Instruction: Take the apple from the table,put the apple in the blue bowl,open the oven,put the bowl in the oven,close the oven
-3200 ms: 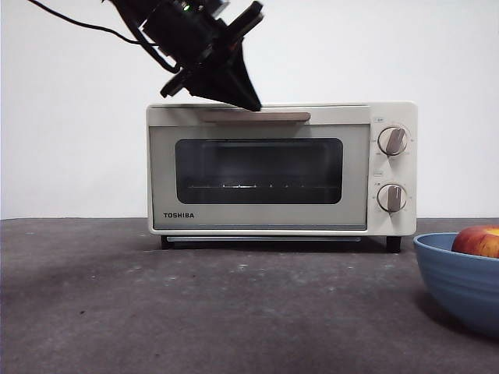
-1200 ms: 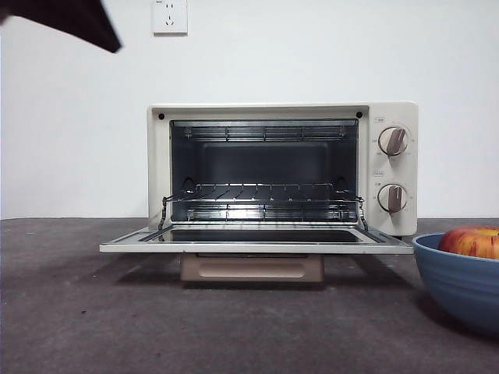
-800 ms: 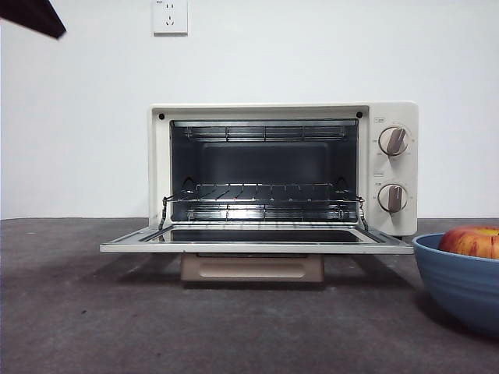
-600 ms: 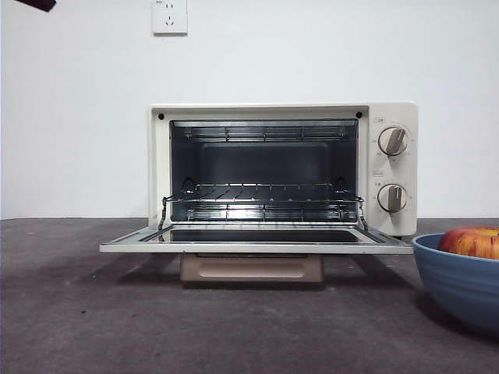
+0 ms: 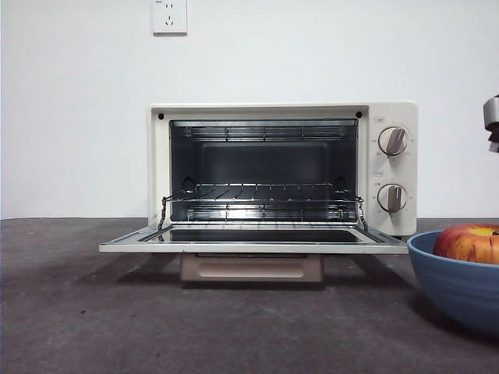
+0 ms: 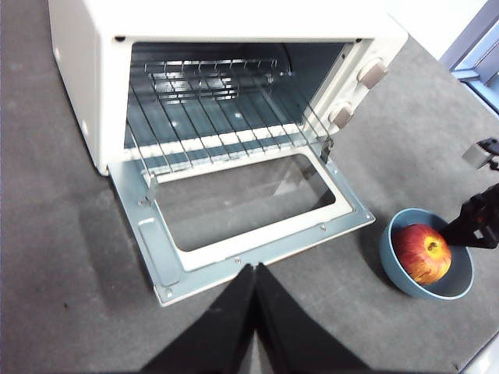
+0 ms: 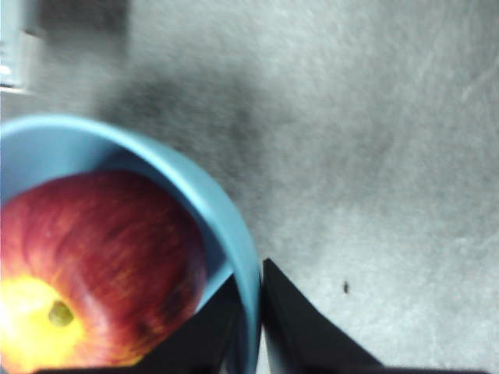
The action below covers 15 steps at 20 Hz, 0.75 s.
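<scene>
Apple [image 5: 470, 242] sits inside the blue bowl [image 5: 456, 284], lower right corner of the front view, bowl cut off by the frame edge. Red skin, yellow patch around the stem visible in the right wrist view [image 7: 86, 273]. Bowl rests on the table [image 5: 195, 327], just right of the oven door.

Right gripper [image 7: 251, 312] is clamped on the bowl's rim: one jaw inside against the wall next to the apple, the other outside, blue rim [image 7: 226, 226] pinched between them. In the left wrist view the same gripper [image 6: 475, 222] shows as a dark shape at the bowl's far rim, lower right of that frame. In the front view only a grey bit of that arm pokes in at the right edge, above the bowl.

Oven [image 5: 281, 167] stands centre frame, door [image 5: 253, 241] dropped flat, wire rack [image 5: 261, 199] and cavity exposed, two knobs [image 5: 391, 140] on the right panel. Beige handle [image 5: 251, 268] hangs under the door's front edge.

Left gripper [image 6: 251, 273] has its jaws pressed together holding nothing, hovering over the table just in front of the open door's edge, bottom centre of its own view.

Wall socket [image 5: 169, 15] at top left of the front view.
</scene>
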### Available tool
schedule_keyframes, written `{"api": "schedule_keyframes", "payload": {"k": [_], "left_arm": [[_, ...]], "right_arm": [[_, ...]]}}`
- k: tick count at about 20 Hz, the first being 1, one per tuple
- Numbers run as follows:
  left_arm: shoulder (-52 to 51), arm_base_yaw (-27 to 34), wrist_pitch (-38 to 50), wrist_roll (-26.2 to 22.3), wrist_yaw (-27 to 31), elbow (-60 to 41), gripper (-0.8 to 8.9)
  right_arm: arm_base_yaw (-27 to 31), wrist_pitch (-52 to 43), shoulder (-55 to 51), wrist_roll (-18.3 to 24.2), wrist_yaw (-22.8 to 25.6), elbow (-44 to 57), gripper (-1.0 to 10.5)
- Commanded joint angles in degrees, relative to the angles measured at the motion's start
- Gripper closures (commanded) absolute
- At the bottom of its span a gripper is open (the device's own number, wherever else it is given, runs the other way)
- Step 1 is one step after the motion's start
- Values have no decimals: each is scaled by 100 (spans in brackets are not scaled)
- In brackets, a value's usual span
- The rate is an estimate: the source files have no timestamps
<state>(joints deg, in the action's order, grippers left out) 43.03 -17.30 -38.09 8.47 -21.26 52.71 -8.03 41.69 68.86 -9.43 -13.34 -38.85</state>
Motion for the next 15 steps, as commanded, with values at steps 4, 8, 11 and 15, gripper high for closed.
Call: {"api": "schedule_keyframes", "payload": {"k": [4, 8, 11, 15], "left_arm": [[31, -7, -11, -59, -15, 46, 806], [35, -7, -37, -162, -15, 46, 806], [35, -7, -114, -190, -15, 46, 806], [35, -7, -181, -286, -15, 44, 806]], "right_arm": [[-175, 2, -297, -315, -160, -205, 943], [-407, -24, -341, -586, -457, -520, 943], [-645, -227, -326, -887, -463, -758, 943], [-977, -824, -144, -1447, -459, -1084, 943]]}}
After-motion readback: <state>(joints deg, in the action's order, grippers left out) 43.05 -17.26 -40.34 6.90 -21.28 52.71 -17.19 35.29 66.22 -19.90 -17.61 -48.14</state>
